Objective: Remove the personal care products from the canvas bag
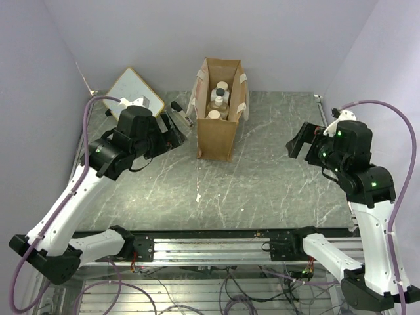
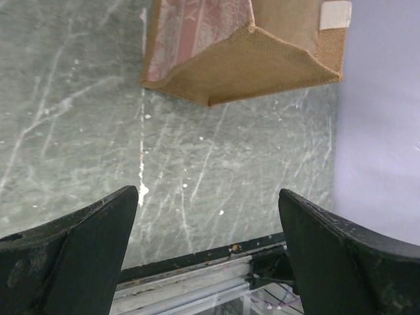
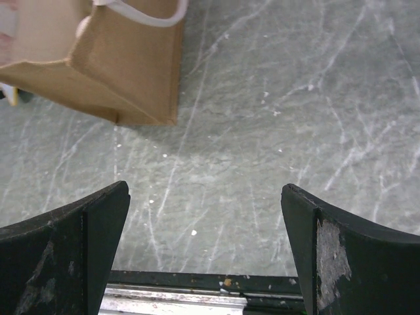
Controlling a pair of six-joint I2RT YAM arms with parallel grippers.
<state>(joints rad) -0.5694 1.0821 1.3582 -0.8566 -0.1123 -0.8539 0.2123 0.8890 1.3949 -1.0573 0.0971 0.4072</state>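
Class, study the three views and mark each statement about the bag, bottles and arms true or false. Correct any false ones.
1. The bag stands upright on the table with bottles inside. True.
2. One of the bottles lies on the table. False: every one that can be seen is in the bag.
3. The left tool and right tool are both open and empty. True.
4. The left tool grips a bag handle. False: it is apart from the bag and holds nothing.
5. In the top view the whiteboard is right of the bag. False: the whiteboard is to its left.
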